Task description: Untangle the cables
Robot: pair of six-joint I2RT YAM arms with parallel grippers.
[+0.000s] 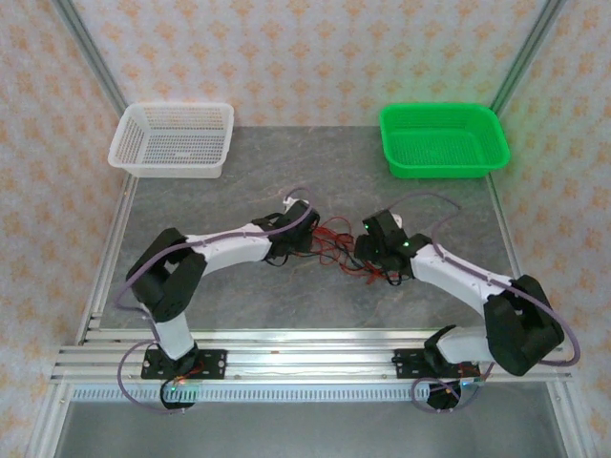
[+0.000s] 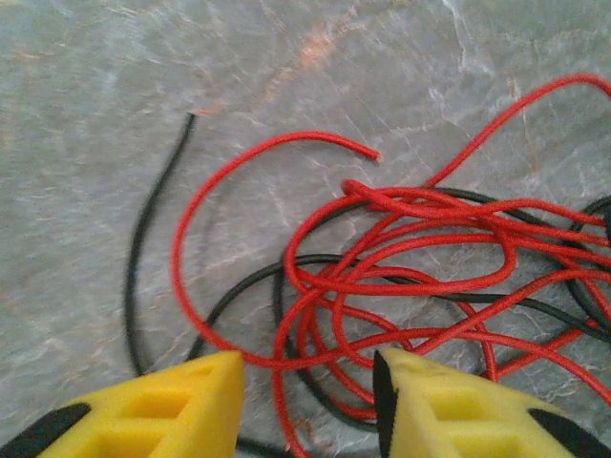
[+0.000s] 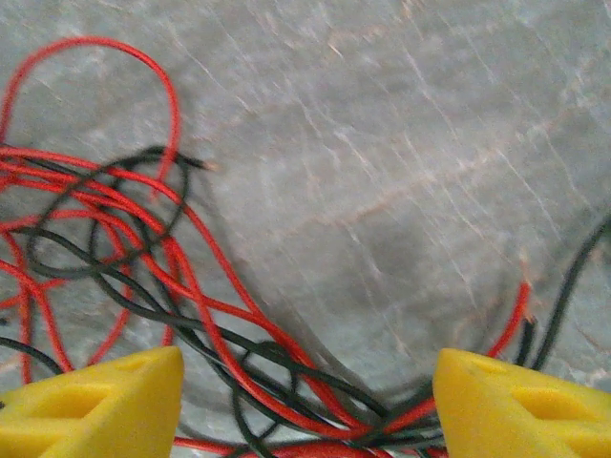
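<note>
The cables (image 1: 336, 250) lie as a loose snarl of thin red and black strands on the grey table, between my two grippers. My left gripper (image 1: 304, 235) sits at the snarl's left edge. In the left wrist view, this left gripper (image 2: 307, 401) has its yellow fingers (image 2: 172, 410) apart, with red and black strands of the cables (image 2: 401, 248) crossing the gap, none pinched. My right gripper (image 1: 368, 250) is at the snarl's right edge. In the right wrist view, it (image 3: 307, 401) stands wide open low over the cables (image 3: 115, 239), with strands running between its tips.
A white mesh basket (image 1: 172, 138) stands at the back left and a green one (image 1: 444, 140) at the back right. The table (image 1: 286, 162) is bare grey stone pattern behind the snarl. An aluminium rail (image 1: 305, 358) runs along the near edge.
</note>
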